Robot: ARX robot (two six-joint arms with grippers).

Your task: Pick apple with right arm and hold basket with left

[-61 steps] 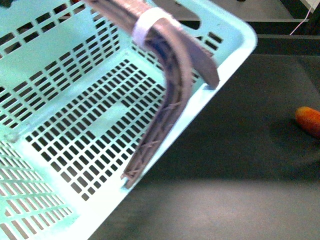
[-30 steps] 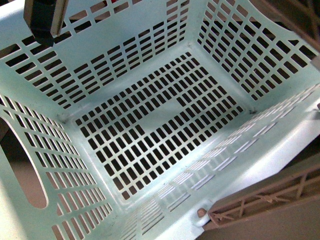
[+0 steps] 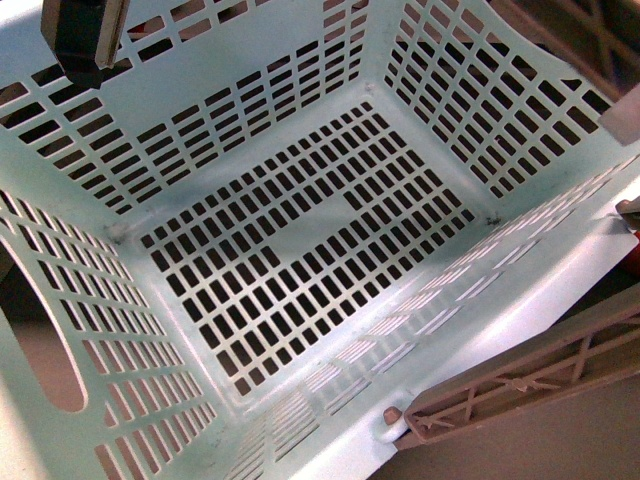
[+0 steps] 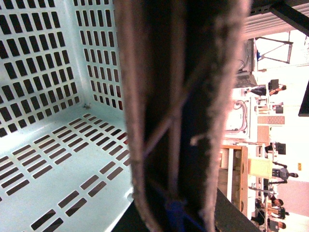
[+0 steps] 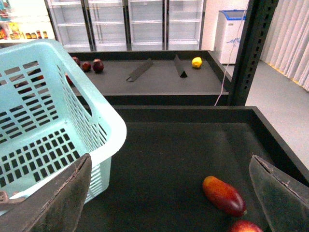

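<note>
— Where is this?

— A shop-like room. Glass-door coolers (image 5: 145, 24) line the back wall, and a dark counter (image 5: 169, 140) with a raised rim stands in front of a second one.

— And the apple?

— The apple (image 5: 247, 227) is red and rounded. Only its top shows, cut off by the edge of the right wrist view. It lies on the counter just beside an elongated orange-red fruit (image 5: 223, 195), toward the counter edge away from the basket (image 3: 250, 110).

— The right arm?

— The right gripper (image 5: 170, 162) hangs above the counter. Its jaws are spread wide with nothing between them, clear of the apple.

— The left?

— One dark, tan-edged end of the basket's other handle shows, at the basket's far wall. The brown ribbed handle (image 4: 178, 121) sits blurred right against the left wrist camera. I cannot tell whether the jaws are closed on anything.

— What changed?

— A second ago the pale mint basket was tilted off to the left of the front view, with bare counter and the orange-red fruit visible on the right. Now its slotted floor and walls fill that view. Since half a second ago it has barely shifted.
</note>
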